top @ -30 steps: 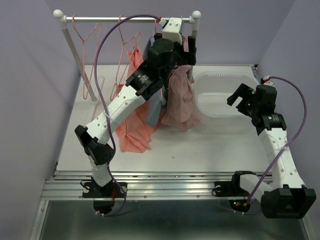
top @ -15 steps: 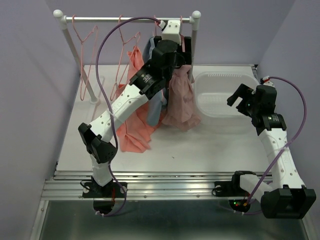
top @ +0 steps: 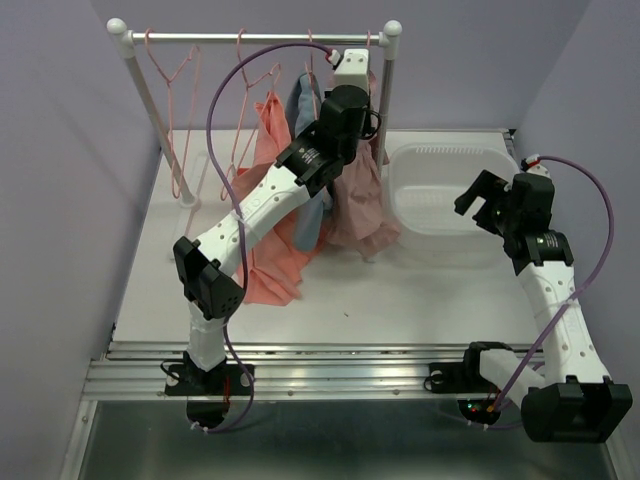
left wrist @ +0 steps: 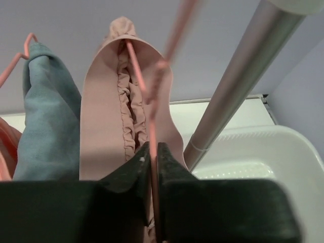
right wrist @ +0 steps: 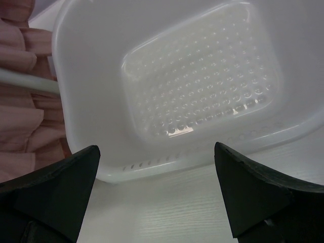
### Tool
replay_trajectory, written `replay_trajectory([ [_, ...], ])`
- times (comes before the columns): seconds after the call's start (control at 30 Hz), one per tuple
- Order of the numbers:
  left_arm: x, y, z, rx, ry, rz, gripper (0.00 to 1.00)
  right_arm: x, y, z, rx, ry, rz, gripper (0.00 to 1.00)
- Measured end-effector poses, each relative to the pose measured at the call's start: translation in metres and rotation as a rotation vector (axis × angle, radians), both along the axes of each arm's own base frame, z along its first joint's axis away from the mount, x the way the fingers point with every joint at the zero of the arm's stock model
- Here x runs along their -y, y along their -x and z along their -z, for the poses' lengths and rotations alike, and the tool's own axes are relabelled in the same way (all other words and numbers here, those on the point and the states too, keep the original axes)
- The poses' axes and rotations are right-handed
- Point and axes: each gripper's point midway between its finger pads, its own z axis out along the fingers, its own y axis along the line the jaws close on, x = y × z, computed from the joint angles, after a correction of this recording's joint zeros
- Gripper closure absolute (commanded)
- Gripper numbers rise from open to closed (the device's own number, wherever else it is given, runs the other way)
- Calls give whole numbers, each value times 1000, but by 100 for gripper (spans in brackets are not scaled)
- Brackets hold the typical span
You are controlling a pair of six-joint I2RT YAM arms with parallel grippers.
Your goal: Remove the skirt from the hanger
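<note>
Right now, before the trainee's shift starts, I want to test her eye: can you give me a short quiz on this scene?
1. True or false: the right end effector holds the skirt.
2. The left end effector is shut on: A) the rail, B) the pink hanger, C) the blue garment.
3. Which container fills the right wrist view?
Key: 1 false, it is open; 2 B; 3 the white basket.
</note>
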Motion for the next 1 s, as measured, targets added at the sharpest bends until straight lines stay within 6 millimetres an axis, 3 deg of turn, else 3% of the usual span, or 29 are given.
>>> replay_trajectory([
  [0.37, -4, -2, -5, 18, 8, -26, 100, 0, 0, 0, 1, 1, -2, 0],
  [0.6, -9, 0, -24, 64, 37, -47, 100, -8, -1, 3, 3, -14, -44, 0],
  [0.83, -24, 20, -62, 136, 73, -77, 100, -10, -1, 1, 10, -18, -60, 0],
  [1.0, -35, 39, -71, 154, 98, -82, 100, -13, -1, 1, 12, -24, -74, 0],
])
